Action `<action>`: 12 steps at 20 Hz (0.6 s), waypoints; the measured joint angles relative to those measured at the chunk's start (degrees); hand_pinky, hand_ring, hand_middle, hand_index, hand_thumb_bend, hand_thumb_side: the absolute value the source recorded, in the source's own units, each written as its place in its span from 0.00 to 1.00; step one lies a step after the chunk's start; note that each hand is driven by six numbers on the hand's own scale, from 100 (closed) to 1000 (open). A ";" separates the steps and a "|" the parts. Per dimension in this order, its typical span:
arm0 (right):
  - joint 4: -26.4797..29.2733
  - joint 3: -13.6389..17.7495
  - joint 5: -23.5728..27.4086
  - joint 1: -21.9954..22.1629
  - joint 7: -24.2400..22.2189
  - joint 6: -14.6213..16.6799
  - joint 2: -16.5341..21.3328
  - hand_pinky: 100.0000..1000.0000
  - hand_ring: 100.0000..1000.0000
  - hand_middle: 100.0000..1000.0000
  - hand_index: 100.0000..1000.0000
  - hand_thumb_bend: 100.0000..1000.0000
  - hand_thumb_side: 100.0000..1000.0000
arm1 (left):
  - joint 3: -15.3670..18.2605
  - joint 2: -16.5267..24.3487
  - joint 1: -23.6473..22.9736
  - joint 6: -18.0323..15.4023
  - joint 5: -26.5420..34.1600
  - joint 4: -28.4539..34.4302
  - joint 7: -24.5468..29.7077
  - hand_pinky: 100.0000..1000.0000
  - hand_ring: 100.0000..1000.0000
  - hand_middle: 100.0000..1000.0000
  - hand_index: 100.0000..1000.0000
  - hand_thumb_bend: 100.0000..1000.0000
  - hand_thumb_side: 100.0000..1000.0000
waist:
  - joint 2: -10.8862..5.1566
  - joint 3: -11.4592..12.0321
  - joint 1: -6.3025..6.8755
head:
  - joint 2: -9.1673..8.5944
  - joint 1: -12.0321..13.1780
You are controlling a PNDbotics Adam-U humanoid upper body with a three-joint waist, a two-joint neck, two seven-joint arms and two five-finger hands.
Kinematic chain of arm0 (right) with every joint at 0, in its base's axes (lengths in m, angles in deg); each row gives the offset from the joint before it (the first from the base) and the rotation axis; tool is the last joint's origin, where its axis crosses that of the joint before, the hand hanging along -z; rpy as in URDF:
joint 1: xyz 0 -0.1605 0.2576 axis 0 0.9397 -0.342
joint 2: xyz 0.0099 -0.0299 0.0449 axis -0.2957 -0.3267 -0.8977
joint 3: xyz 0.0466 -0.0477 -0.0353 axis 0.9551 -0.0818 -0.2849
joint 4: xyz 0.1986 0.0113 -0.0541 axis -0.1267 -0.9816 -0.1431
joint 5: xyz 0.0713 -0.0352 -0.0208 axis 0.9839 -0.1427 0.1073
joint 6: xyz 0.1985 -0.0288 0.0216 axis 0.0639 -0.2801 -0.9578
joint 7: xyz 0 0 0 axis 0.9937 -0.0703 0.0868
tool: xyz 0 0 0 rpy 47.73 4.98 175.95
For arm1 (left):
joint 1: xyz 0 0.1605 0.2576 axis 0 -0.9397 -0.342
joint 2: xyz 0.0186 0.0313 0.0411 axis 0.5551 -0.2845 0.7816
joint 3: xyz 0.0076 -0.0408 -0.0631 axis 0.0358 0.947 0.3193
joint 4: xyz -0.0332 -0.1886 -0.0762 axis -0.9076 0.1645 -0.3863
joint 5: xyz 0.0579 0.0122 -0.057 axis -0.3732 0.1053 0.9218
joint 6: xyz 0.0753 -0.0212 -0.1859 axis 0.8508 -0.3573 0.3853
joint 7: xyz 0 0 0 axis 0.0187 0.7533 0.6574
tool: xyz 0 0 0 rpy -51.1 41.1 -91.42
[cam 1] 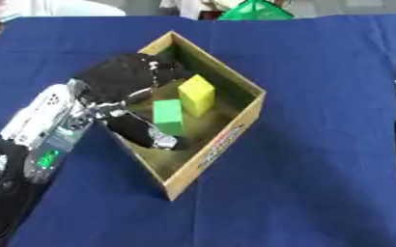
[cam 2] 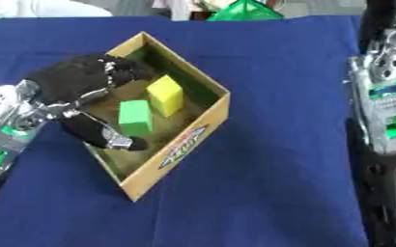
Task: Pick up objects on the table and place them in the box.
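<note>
Left hand (cam 1: 130, 77) spread open over the box's (cam 1: 227, 135) left wall.
Inside: green block (cam 1: 168, 116) beside yellow block (cam 1: 196, 94), both upright; blue table (cam 1: 319, 169) beneath.

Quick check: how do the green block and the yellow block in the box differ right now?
The green block is green; the yellow block is yellow. The green block sits nearer the camera, the yellow block farther back. The green block stands right beside the left hand's thumb; the yellow block is farther from it, beyond the fingertips. Both stand upright inside the cardboard box, close together, similar in shape.
</note>
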 measured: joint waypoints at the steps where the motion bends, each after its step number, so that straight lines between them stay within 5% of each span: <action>1: 0.00 0.00 0.00 -0.07 0.04 0.03 -0.01 0.79 0.80 0.62 0.80 0.08 1.00 | 0.03 0.00 -0.06 0.03 -0.09 0.10 -0.13 0.84 0.88 0.84 0.95 0.65 0.91 | -0.05 0.01 -0.03 | 0.00 0.00; 7: 0.00 0.00 -0.01 -0.09 0.14 0.13 -0.04 0.79 0.80 0.62 0.80 0.08 1.00 | 2.44 -0.01 -0.77 1.56 0.25 2.81 -4.63 0.82 0.85 0.80 0.92 0.33 0.89 | -0.30 0.32 -0.08 | 0.00 -0.16; 12: 0.02 0.02 -0.15 -0.34 0.50 0.43 -0.05 0.79 0.80 0.63 0.80 0.09 1.00 | 7.35 0.08 -2.04 5.40 4.13 9.42 -14.87 0.80 0.82 0.76 0.91 0.19 0.81 | -0.47 0.52 -0.04 | -0.01 -0.98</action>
